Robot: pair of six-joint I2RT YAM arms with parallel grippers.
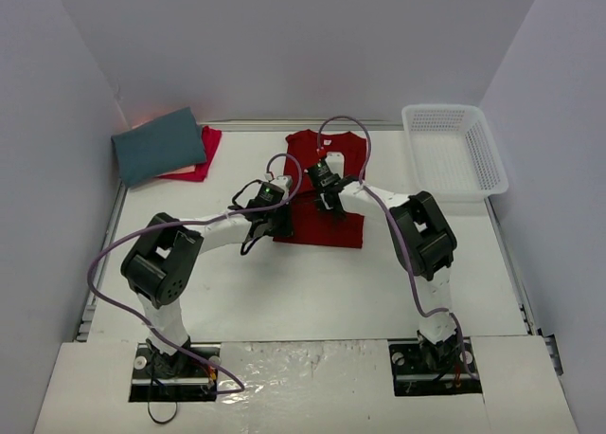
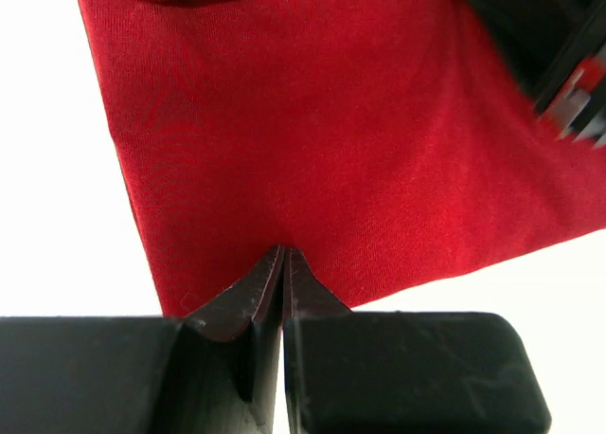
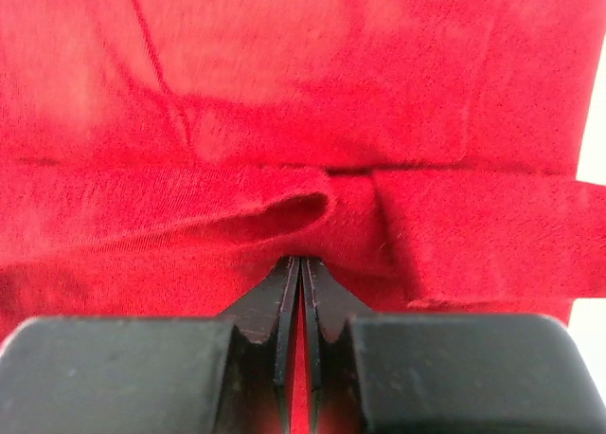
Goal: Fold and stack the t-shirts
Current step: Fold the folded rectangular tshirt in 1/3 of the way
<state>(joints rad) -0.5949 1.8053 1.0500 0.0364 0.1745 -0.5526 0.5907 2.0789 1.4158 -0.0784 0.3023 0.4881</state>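
Deep red t-shirt (image 1: 331, 227) is held by both grippers at the middle of the table (image 1: 284, 292).
The left gripper (image 2: 284, 263) is closed on its near-left hem and the right gripper (image 3: 301, 263) is clamped on a fold of cloth, with the shirt's centre hidden by that arm. The slate-teal t-shirt (image 1: 159, 146) is stacked folded on the pinkish-red t-shirt (image 1: 201, 159) at the far left, well apart. A white mesh basket (image 1: 454, 154) is seen far right.

The dark red shirt (image 1: 327, 227) lies in the middle of the table (image 1: 284, 282), partly folded, with a soft fold running across it. The blue-green shirt (image 1: 159, 146) is folded and sits on top of the pink-red shirt (image 1: 202, 159) in the far left corner.
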